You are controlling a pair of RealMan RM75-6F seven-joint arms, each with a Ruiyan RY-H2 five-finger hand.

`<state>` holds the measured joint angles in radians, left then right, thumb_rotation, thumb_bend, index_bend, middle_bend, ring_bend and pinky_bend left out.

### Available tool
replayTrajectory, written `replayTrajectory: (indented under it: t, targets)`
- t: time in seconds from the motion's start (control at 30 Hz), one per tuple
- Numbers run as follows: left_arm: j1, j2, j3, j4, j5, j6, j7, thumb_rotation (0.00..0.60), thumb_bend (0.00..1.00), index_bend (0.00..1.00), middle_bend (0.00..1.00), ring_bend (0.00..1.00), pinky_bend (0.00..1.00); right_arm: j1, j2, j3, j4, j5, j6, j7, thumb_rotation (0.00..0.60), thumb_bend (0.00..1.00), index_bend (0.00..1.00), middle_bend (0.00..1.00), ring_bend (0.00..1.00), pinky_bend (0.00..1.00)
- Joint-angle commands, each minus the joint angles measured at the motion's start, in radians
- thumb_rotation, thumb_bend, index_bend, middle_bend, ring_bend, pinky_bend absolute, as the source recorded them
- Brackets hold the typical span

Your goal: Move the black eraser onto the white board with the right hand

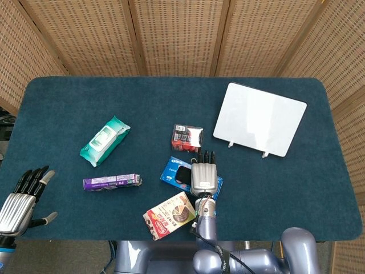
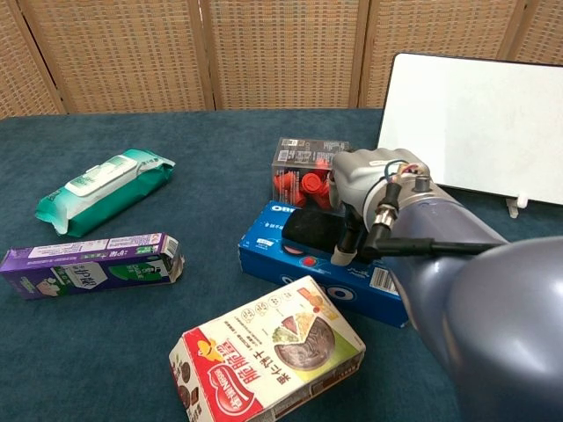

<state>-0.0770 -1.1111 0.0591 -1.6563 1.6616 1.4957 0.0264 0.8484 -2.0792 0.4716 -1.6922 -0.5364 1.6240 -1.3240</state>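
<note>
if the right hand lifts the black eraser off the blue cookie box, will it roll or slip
The black eraser looks like a flat block lying on the blue cookie box, so it probably won't roll. Its dark, matte top suggests decent grip. It looks small and likely light, so a nudge from the right hand may slide it.

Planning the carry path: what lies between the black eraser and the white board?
In the head view, the robot hand sits right beside the black eraser; beyond it only bare blue tabletop reaches the white board.
</note>
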Motion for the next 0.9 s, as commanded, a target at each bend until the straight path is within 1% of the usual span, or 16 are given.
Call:
replayTrajectory:
  t: [0.03, 0.33, 0.53, 0.7, 0.9]
  targets:
    - [0.001, 0.0, 0.0, 0.0, 0.0, 0.001, -0.001, 0.6, 0.13, 0.0, 0.0, 0.0, 0.0, 0.003, 0.003, 0.0, -0.001, 0.012, 0.005, -0.006, 0.6, 0.18, 0.31, 0.0, 0.0, 0.0]
    - [0.0, 0.001, 0.0, 0.0, 0.0, 0.001, -0.003, 0.6, 0.13, 0.0, 0.0, 0.0, 0.0, 0.013, 0.006, -0.007, 0.003, 0.03, 0.003, 0.003, 0.6, 0.21, 0.34, 0.0, 0.0, 0.0]
    - [0.0, 0.0, 0.001, 0.001, 0.002, 0.001, -0.003, 0.6, 0.13, 0.0, 0.0, 0.0, 0.0, 0.018, 0.008, -0.019, 0.0, 0.012, 0.007, 0.025, 0.6, 0.26, 0.4, 0.0, 0.0, 0.0]
    - [0.0, 0.001, 0.001, 0.0, 0.001, 0.002, -0.003, 0.6, 0.13, 0.0, 0.0, 0.0, 0.0, 0.017, 0.009, -0.028, 0.002, -0.008, 0.007, 0.051, 0.6, 0.26, 0.46, 0.0, 0.0, 0.0]
    - [0.0, 0.0, 0.001, 0.0, 0.001, 0.0, -0.002, 0.6, 0.13, 0.0, 0.0, 0.0, 0.0, 0.016, 0.014, -0.031, 0.001, -0.011, 0.01, 0.058, 0.6, 0.26, 0.47, 0.0, 0.0, 0.0]
